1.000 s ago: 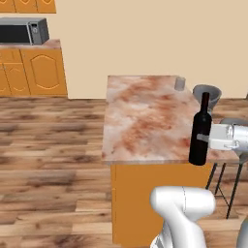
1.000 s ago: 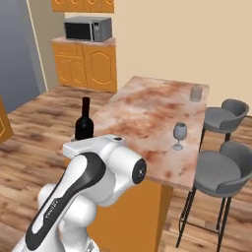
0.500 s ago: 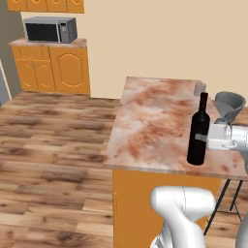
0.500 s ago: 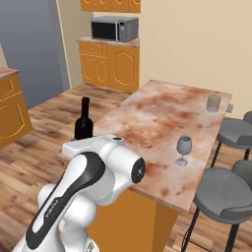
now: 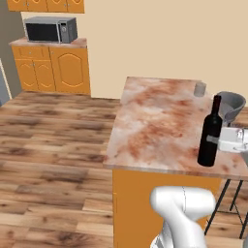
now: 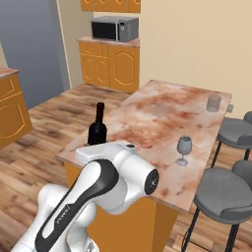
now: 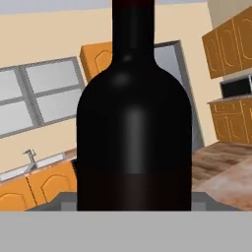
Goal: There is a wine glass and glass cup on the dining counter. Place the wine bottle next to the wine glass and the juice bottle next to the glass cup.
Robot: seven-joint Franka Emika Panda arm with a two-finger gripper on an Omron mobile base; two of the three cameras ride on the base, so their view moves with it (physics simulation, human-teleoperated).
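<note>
The wine bottle (image 5: 211, 133), tall and nearly black, stands upright in my gripper (image 5: 213, 141), which is shut on its lower body from the right. It hangs over the near end of the dining counter (image 5: 155, 121). In the right base view the wine bottle (image 6: 98, 129) rises just behind my arm. Up close in the hand view, the wine bottle (image 7: 134, 123) covers the middle. The wine glass (image 6: 183, 149) stands near the dining counter's (image 6: 162, 110) right edge. Far back on the right sits the glass cup (image 6: 213, 103), also the glass cup (image 5: 199, 88). The juice bottle is out of view.
Grey bar stools (image 6: 237, 134) (image 6: 222, 196) line the counter's right side, with one stool (image 5: 230, 104) in the left base view. A microwave (image 5: 51, 29) sits on orange cabinets (image 5: 53, 70) at the back wall. Wooden floor (image 5: 53, 145) lies open to the left.
The whole picture has shifted: the base has driven, and the counter, glass and cup now sit nearer and further right. The bottle stays in the gripper.
</note>
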